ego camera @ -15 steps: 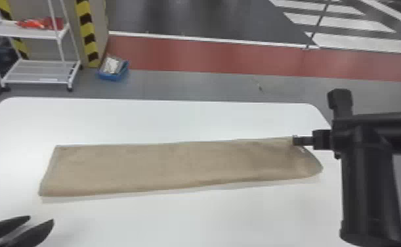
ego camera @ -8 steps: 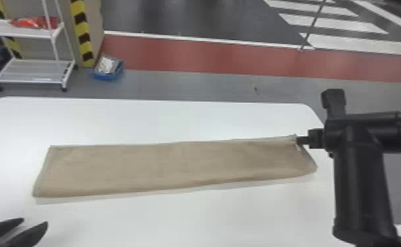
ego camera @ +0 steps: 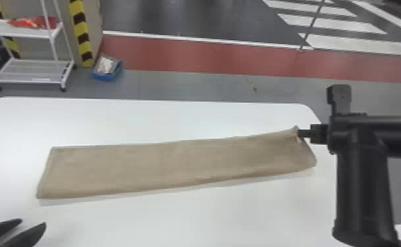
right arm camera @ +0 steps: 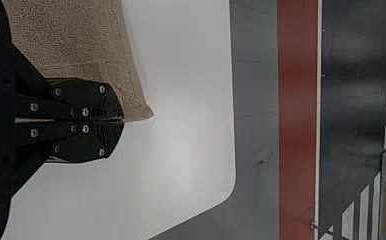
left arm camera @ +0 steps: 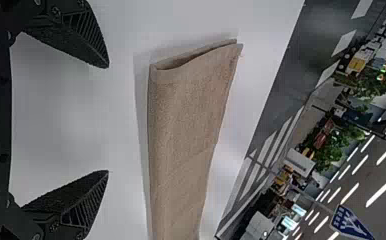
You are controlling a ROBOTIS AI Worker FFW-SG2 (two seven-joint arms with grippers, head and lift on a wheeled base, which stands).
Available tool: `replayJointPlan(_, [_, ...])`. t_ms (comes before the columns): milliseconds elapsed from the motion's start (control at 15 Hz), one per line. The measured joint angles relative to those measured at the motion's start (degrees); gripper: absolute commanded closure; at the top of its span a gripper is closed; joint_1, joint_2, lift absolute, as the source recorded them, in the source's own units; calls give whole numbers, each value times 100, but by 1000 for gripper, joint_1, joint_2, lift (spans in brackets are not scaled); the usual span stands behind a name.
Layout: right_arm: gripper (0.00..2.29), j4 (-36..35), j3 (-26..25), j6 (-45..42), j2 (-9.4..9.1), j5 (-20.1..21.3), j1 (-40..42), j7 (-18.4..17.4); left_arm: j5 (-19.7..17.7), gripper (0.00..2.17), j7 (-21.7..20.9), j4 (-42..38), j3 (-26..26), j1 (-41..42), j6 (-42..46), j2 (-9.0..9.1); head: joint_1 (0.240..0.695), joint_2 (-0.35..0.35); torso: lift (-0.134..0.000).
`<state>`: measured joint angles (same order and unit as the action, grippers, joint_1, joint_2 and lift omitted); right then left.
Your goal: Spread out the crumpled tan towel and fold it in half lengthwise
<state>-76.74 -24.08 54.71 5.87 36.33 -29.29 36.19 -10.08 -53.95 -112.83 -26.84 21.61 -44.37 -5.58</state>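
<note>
My right gripper (ego camera: 298, 133) pinches the tan towel (ego camera: 176, 164) (a long folded strip) at one corner. My left gripper (ego camera: 33, 222) hangs spread, apart from it.

- Head view: bright, even light covers the white table (ego camera: 176, 120), with the tan towel (ego camera: 176, 166) plainly lit.
- A thin, soft shadow follows the towel's near edge, from seven o'clock round to four o'clock.
- Toward twelve o'clock, the dark floor (ego camera: 193, 19) is dimmer, with pale streaks of reflected light.
- At four o'clock, the right arm (ego camera: 362, 184) is deep black, with faint highlights.
- Left wrist view: rows of ceiling lights (left arm camera: 381, 190) glow as slim white bars beyond the table; a soft grey shadow borders the towel.
- Right wrist view: a gentle pale sheen lies on the table near its rounded corner.
</note>
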Motion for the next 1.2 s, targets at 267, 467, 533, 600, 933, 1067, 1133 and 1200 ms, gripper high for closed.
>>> replayJointPlan(267, [2165, 421, 49, -435, 3, 215, -18, -146, -11, 144, 6, 21, 7, 1, 77, -11, 695, -198, -124])
replayJointPlan(467, [2165, 191, -32, -528, -23, -23, -78, -250, -26, 147, -1, 33, -17, 11, 92, -19, 695, -192, -124])
replayJointPlan(533, [2165, 264, -65, -584, -24, -50, -119, -330, -36, 147, -1, 35, -32, 17, 100, -24, 695, -193, -124])
replayJointPlan(600, [2159, 497, -74, -732, -22, 17, -176, -446, -43, 147, -1, 43, -42, 22, 127, -28, 695, -193, -124])
replayJointPlan(933, [1953, 1701, -59, -1486, 8, 583, -457, -999, -86, 147, -11, 58, -50, 53, 169, -31, 695, -202, -124])
replayJointPlan(1067, [394, 1744, -72, -1540, -3, 615, -461, -989, -192, 147, -28, 12, -56, 72, 170, -27, 695, -204, -124])
replayJointPlan(1133, [-1, 1656, -90, -1528, -12, 581, -406, -957, -212, 147, -30, -9, -59, 77, 170, -25, 695, -205, -124])
replayJointPlan(1200, [-2, 1428, -113, -1484, -31, 484, -280, -915, -219, 147, -25, -22, -71, 79, 170, -23, 695, -206, -124])
